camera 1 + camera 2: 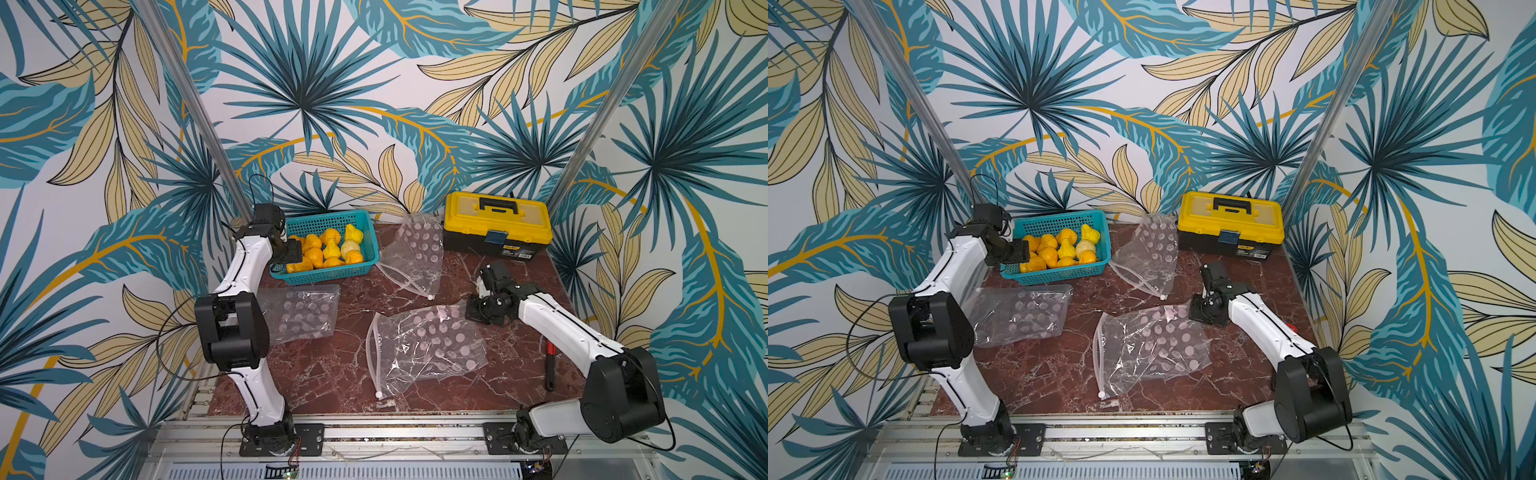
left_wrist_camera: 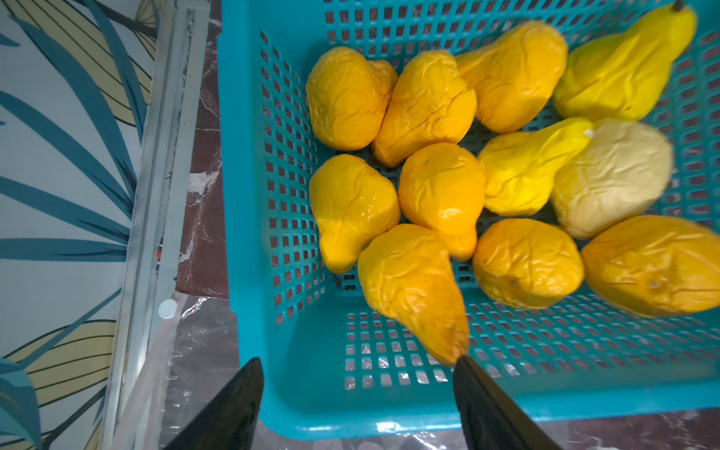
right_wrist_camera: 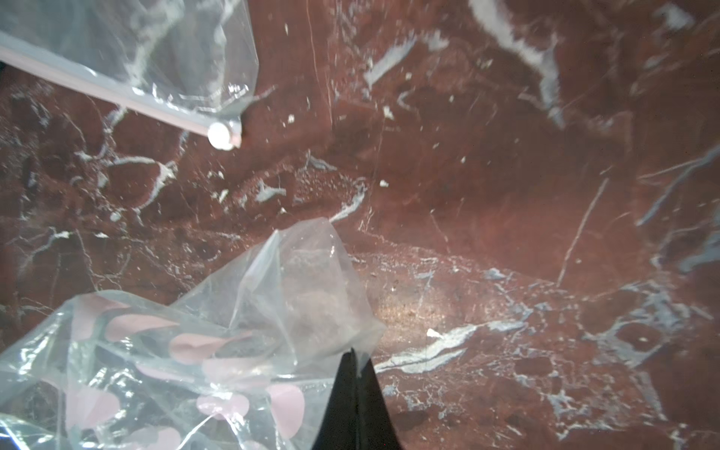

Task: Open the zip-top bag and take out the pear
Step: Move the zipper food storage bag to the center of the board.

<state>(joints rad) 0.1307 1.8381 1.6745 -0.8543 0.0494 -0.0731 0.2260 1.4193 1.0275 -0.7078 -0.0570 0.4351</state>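
The right gripper [image 3: 352, 356] is pinching shut on a corner of the middle bag [image 1: 428, 349], while the left gripper [image 2: 356, 370] is hovering wide open over the basket [image 2: 249, 163], pears [image 2: 440, 195] piled inside. That thin film could be slipping free.

The worktop [image 1: 332, 374] carries 3 clear zip-top bags with pink dots: 1 at the front [image 1: 432, 349], 1 near the left arm [image 1: 299, 316] and 1 at the back [image 1: 415, 249]. There is 1 teal basket [image 1: 370, 232] holding 11 yellow and orange pears [image 2: 440, 191], as counted in the left wrist view. Also present are 1 yellow toolbox [image 1: 496, 220], 1 red-handled tool [image 1: 550, 365] and 2 robot arms.
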